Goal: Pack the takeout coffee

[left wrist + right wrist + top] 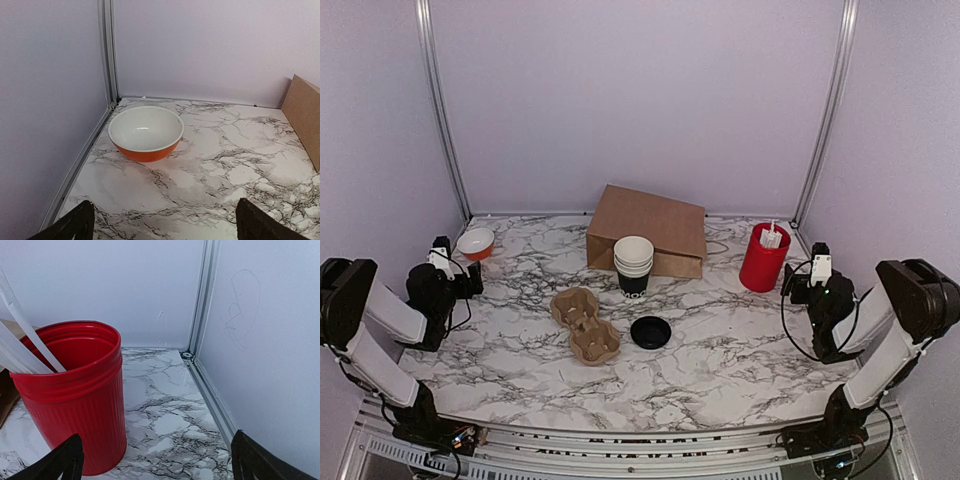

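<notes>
Well, both my end effectors stand released, holding nothing. My left end effector (165,231) faces the orange bowl (146,132) in the far left corner. My right end effector (156,466) sits just beside the red cylinder (75,395), near the right wall (270,340). Between them the desk (740,350) holds several things. The stack of coffee cups (633,266) stands just before the paper bag (650,228). Its black lid (651,332) lies flat, apart, near the cardboard carrier (586,325).
</notes>
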